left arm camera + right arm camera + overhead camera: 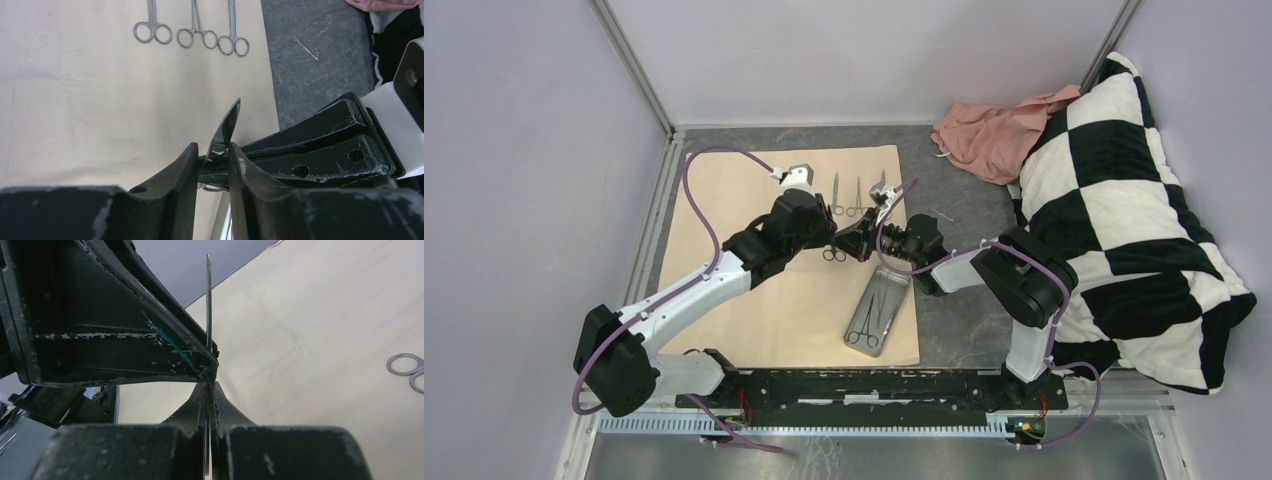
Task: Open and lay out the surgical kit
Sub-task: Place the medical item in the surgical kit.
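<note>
Left hand (214,150) is right up against its own wrist cam. The fingers (186,170) stand a narrow gap apart with the scissors (227,122) sitting in that gap near the pivot. Can't honestly tell whether it's pinching them or just bracketing them. Under all this the cloth wrap (819,320) lies spread flat on the table (964,200). Three more instruments (195,17) are lined up along its far edge, well apart from the action.

Moving right, the right hand (210,390) is closed tight on those same scissors, blade edge-on between its fingers and sticking up past them. So both hands are crowded onto one slim tool above the middle of the cloth, which to me looks like a handover.

Just right of that, the steel tray (892,278) sits at the cloth's right edge with a few tools inside. A pink cloth (989,135) and a checkered pillow (1124,200) are off to the far right.

What worries me:
- If the right hand lets go before the left has a proper bite, the slick steel slips and the scissors drop, maybe clattering into the tray.
- A pinch that close to the pivot could let them swivel.
- The fingers are so close together they could knock each other.
</note>
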`<action>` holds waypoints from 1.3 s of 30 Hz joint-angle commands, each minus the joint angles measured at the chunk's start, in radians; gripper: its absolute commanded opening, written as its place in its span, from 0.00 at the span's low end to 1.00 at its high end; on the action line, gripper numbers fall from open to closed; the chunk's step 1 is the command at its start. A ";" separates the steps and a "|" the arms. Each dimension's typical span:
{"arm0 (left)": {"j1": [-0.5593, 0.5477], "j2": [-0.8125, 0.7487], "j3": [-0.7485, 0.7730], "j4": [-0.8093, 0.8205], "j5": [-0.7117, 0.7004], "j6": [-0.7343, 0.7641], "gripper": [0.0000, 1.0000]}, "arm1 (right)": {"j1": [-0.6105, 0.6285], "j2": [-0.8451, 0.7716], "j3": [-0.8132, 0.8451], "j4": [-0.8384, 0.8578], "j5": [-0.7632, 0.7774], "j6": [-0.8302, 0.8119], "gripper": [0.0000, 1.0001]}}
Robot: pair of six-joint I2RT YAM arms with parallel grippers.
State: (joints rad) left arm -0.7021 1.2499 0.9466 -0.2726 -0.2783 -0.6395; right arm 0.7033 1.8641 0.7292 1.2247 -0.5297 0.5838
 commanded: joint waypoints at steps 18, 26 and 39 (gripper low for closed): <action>-0.007 0.084 0.063 -0.004 -0.046 0.027 0.03 | 0.002 -0.018 0.029 0.040 -0.003 0.013 0.00; 0.002 0.098 0.093 -0.033 -0.046 0.061 0.02 | -0.006 -0.028 0.025 0.018 -0.017 -0.006 0.42; 0.227 0.223 0.199 -0.164 0.407 0.337 0.02 | -0.251 -0.267 -0.176 -0.159 -0.005 -0.230 0.98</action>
State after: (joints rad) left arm -0.5346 1.4342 1.0878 -0.3962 -0.0841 -0.4660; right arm 0.5072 1.7203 0.5861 1.1790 -0.5606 0.5205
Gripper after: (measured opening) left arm 0.132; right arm 0.978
